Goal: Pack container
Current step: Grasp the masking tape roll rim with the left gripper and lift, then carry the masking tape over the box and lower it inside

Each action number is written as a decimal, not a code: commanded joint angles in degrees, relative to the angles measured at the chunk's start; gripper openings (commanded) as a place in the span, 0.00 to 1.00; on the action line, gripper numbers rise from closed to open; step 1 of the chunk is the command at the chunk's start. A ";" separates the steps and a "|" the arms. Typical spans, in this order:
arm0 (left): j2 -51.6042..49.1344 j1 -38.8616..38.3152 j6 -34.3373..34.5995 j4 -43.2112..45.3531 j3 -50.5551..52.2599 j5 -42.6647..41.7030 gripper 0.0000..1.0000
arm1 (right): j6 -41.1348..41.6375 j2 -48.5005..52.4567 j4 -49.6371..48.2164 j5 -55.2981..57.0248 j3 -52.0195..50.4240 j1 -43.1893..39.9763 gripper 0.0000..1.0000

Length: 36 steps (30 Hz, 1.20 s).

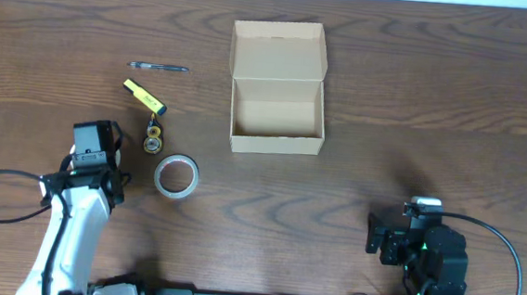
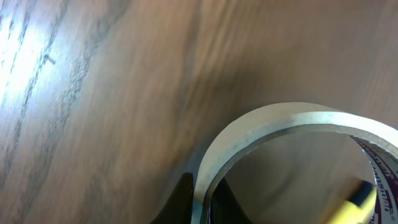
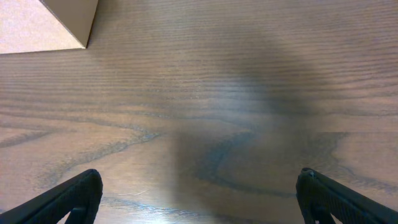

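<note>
Start at the left. Your left end effector [image 2: 204, 202] sits low at the packing-tape roll [image 1: 176, 176]. In the wrist view its dark tips show on either side of the roll's thin wall, and it has clenched on that wall. I judge a bite on so narrow a wall to be the weak spot, since the roll could swing or slip out on the lift.

Just beside the roll, at 11 o'clock from it, lies a small tape roll [image 1: 153, 140]. A yellow marker [image 1: 145, 97] and a pen [image 1: 157, 67] lie farther toward 12 o'clock. A loose sweep of the arm could knock any of them.

The container [image 1: 277, 145] stands at about 2 o'clock from the big roll, well apart from it, at 12 o'clock on the tabletop [image 1: 386, 128]. It is a plain tan cardboard box, open, with its flap laid back on the 12 o'clock side and nothing inside.

The box looks light and nothing steadies it. A roll that catches the near wall would probably shove the box rather than drop in.

Your right end effector [image 3: 199, 202] is released, its fingers spread wide over bare wood at 5 o'clock, well apart from the box.
</note>
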State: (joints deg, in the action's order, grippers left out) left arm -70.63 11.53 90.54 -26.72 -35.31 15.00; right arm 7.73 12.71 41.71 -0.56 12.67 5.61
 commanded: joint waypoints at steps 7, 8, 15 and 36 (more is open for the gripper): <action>2.36 -0.63 -16.31 -0.28 -7.45 -3.96 0.06 | 0.98 -0.28 -0.09 0.35 -0.07 -0.48 0.99; 2.16 -1.16 -18.82 -0.28 -9.35 -4.39 0.06 | 0.98 -0.28 -0.09 0.35 -0.07 -0.48 0.99; -2.80 -6.25 -32.48 -1.11 -23.58 -6.29 0.06 | 0.98 -0.28 -0.09 0.35 -0.07 -0.48 0.99; -35.32 -23.58 -52.09 -11.91 -63.69 -19.82 0.06 | 1.01 -0.28 -0.09 0.35 -0.07 -0.48 0.99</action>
State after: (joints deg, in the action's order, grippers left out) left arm -103.59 -9.76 42.15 -37.69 -94.67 -2.07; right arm 7.73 12.71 41.74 -0.56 12.64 5.61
